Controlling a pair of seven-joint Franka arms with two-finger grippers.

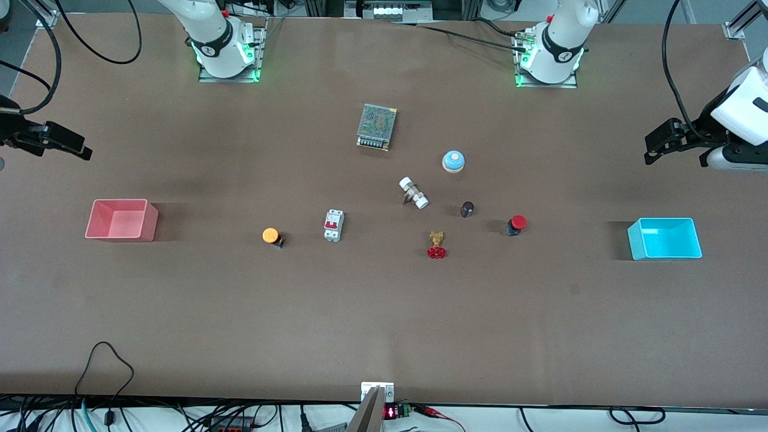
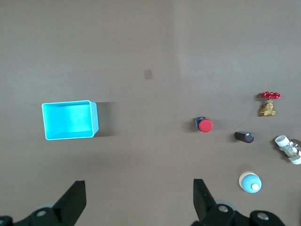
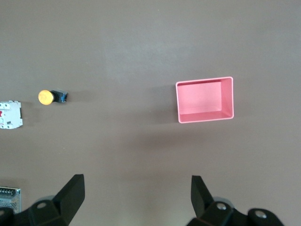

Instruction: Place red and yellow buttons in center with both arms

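Note:
The red button (image 1: 516,225) stands upright on the brown table, between a dark cylinder and the blue bin; it also shows in the left wrist view (image 2: 204,125). The yellow button (image 1: 272,236) stands upright beside a circuit breaker, toward the right arm's end; it also shows in the right wrist view (image 3: 47,97). My left gripper (image 1: 654,149) hangs open and empty high over the left arm's end of the table (image 2: 139,188). My right gripper (image 1: 81,149) hangs open and empty high over the right arm's end (image 3: 137,186). The center (image 1: 384,282) holds several objects.
A blue bin (image 1: 666,251) stands at the left arm's end and a pink bin (image 1: 120,233) at the right arm's end. Around the middle lie a power supply (image 1: 377,126), a blue bell (image 1: 453,161), a white-capped fitting (image 1: 414,192), a dark cylinder (image 1: 467,209), a red-handled valve (image 1: 437,245) and a circuit breaker (image 1: 333,225).

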